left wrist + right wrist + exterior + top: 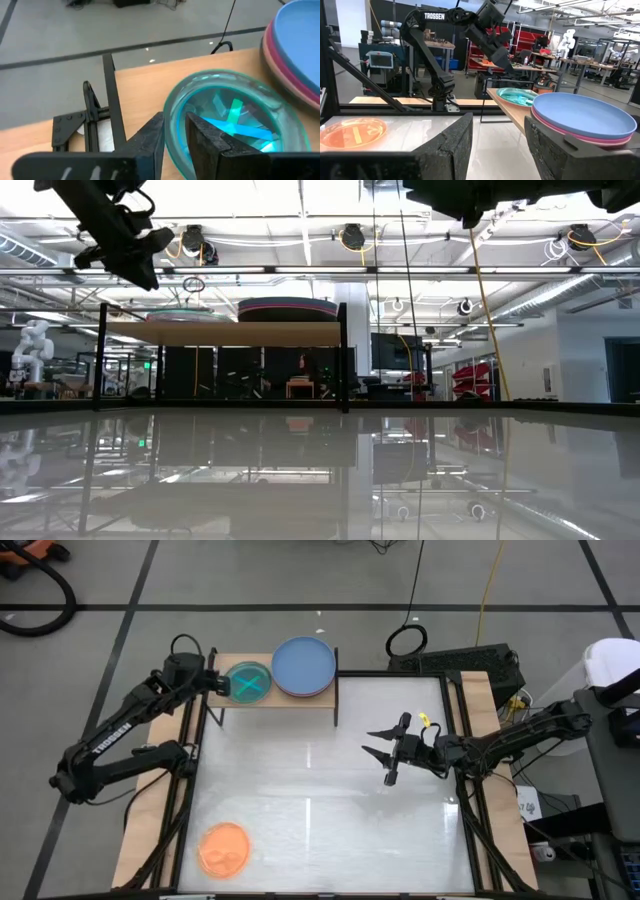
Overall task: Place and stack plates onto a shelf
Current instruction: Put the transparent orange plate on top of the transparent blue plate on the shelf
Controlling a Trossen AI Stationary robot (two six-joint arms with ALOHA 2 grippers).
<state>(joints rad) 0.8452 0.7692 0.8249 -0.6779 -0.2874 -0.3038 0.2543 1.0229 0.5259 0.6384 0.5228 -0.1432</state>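
Observation:
The shelf (300,700) stands at the table's far edge with its wooden top on black legs. On it lie a small stack topped by the translucent cyan plate (250,682) and a larger stack topped by the blue plate (304,664), with magenta and salmon rims below (280,60). My left gripper (218,683) is at the cyan plate's left rim, opening around it. The translucent orange plate (224,848) lies flat on the table near its near left corner. My right gripper (386,754) hangs open over the table's right middle, touching nothing. My left gripper (175,125) has the cyan plate's left rim (172,107) between its two fingers, one finger (205,142) inside the dish and one (150,137) outside. The fingers slant down from the table's left. The plate lies flat on the small stack on the shelf.
The white tabletop (320,810) stretches in front of the shelf, framed by black rails (470,790) and wooden side boards. Beyond the far edge, cables and a black box (460,660) lie on the floor. The low view shows the shelf's legs (344,360).

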